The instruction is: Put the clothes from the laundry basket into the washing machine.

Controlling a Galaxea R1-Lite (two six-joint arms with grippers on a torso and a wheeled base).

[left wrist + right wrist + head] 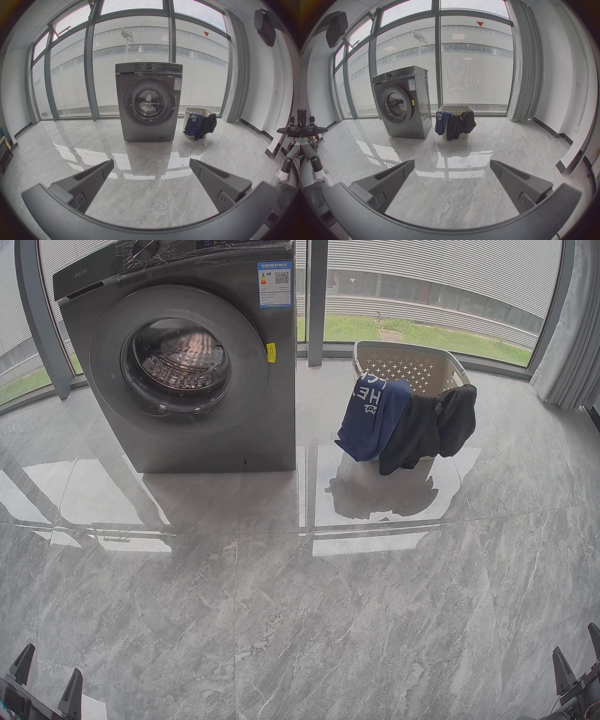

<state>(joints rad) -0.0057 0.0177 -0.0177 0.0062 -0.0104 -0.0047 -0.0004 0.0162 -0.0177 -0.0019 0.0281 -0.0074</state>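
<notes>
I am looking across a glossy grey marble-patterned tile floor point(350, 615) that is running up to a curved wall of tall dark-framed glass windows point(475, 62) and mirroring their light. A pale grey pleated curtain point(565, 334) is hanging at the windows' right end. Beyond the windows, a green grass strip point(425, 334) is lying before a grey slatted building point(200, 78).

We see a washing machine point(275, 415) in brushed grey metal with a shiny steel drum point(178, 362), standing on a glossy, marble-veined tile floor point(312, 615). The laundry basket point(406, 346) is matt beige perforated plastic. The navy shirt point(372, 421) and black garments point(431, 424) over its rim are soft, matt cloth.
</notes>
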